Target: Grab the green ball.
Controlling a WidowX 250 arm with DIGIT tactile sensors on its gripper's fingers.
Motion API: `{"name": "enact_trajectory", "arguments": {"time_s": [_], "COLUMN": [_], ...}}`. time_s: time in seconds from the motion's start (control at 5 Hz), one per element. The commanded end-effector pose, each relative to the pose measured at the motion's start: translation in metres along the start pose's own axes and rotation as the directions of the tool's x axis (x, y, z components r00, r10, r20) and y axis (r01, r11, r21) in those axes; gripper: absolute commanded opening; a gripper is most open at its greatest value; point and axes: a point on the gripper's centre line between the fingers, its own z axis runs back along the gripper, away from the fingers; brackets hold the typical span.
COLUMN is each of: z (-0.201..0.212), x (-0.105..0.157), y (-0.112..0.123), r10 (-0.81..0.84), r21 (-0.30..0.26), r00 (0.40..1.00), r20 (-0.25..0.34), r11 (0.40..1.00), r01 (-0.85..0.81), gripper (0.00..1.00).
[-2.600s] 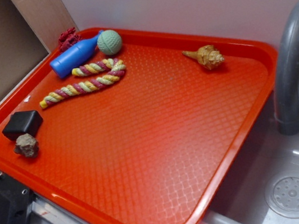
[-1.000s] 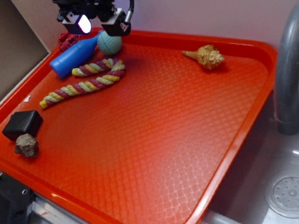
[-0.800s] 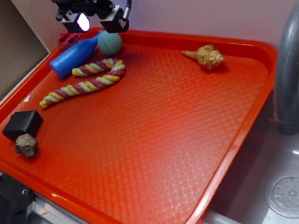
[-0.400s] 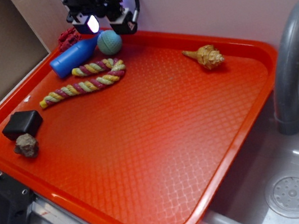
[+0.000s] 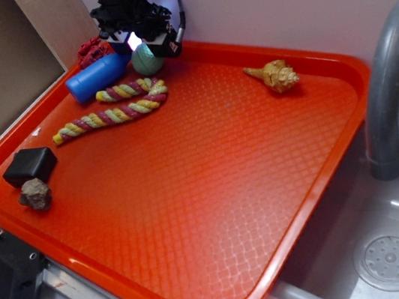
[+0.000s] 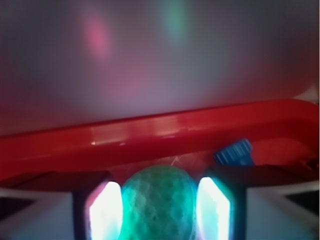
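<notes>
A big red tray (image 5: 214,193) sits next to a grey sink (image 5: 398,254). Many small things lie on the tray. The robot's gripper (image 5: 144,46) hangs over the far left corner. Just in front of it lie a blue bottle (image 5: 95,76) and a striped rope (image 5: 113,106). A tan shell (image 5: 275,75) lies well apart on the far right side. The green ball (image 5: 146,61) sits in that far corner, close to the tray's rim, right beside the narrow end of the bottle.

In the wrist view the green ball (image 6: 159,209) sits between the two glowing fingers (image 6: 106,212). The gripper is wide and there looks to be no clear space on either side, but it does not seem to be holding the ball yet.

To do this step well, I think the gripper should go straight down, keep the ball in the middle, and squeeze slowly. It should not bump the bottle or the rim.

The ball is round. It has no long side and points no way.
</notes>
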Motion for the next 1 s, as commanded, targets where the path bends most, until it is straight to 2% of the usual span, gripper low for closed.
{"name": "enact_trajectory", "arguments": {"time_s": [0.0, 0.2, 0.4, 0.6, 0.8], "z": [0.005, 0.026, 0.084, 0.143, 0.196], "x": [0.008, 0.006, -0.018, -0.051, -0.062], "y": [0.005, 0.004, 0.006, 0.006, 0.013], "r10": [-0.017, -0.021, -0.024, -0.075, -0.095], "r21": [0.043, 0.003, -0.118, -0.199, -0.299], "r00": [0.998, 0.999, 0.992, 0.993, 0.994], "r20": [0.058, 0.030, -0.125, -0.094, -0.057], "r11": [0.999, 1.000, 0.993, 0.978, 0.951], "r01": [0.015, 0.021, 0.009, 0.055, 0.074], "gripper": [0.00, 0.00, 0.00, 0.00, 0.00]}}
